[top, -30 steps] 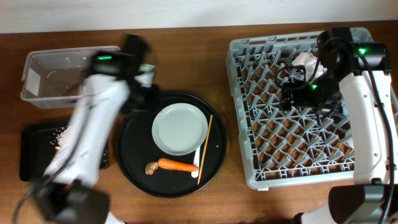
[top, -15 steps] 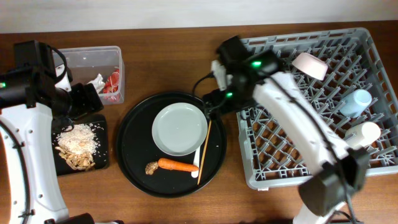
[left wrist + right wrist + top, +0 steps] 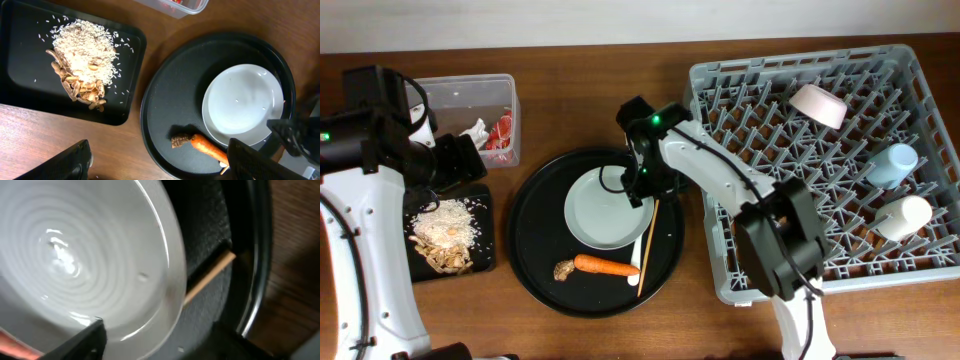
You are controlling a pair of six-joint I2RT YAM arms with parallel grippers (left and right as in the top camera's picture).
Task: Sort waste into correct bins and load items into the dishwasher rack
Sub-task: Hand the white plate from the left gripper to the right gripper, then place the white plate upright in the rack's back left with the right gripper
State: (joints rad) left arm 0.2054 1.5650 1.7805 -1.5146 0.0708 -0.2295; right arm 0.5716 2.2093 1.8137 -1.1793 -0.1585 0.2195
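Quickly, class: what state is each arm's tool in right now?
Left tool: open, holding nothing.
Right tool: open, straddling the rim of the pale plate, not closed on it.

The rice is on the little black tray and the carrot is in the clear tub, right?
Not quite. The rice is on the little black tray, but the carrot isn't in the tub. It lies on the big round tray, beside the plate. The overhead view shows this.

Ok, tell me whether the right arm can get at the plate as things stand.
Probably yes: the right gripper hangs open at the right rim of the plate, which is bare, with a chopstick and a white utensil lying alongside.
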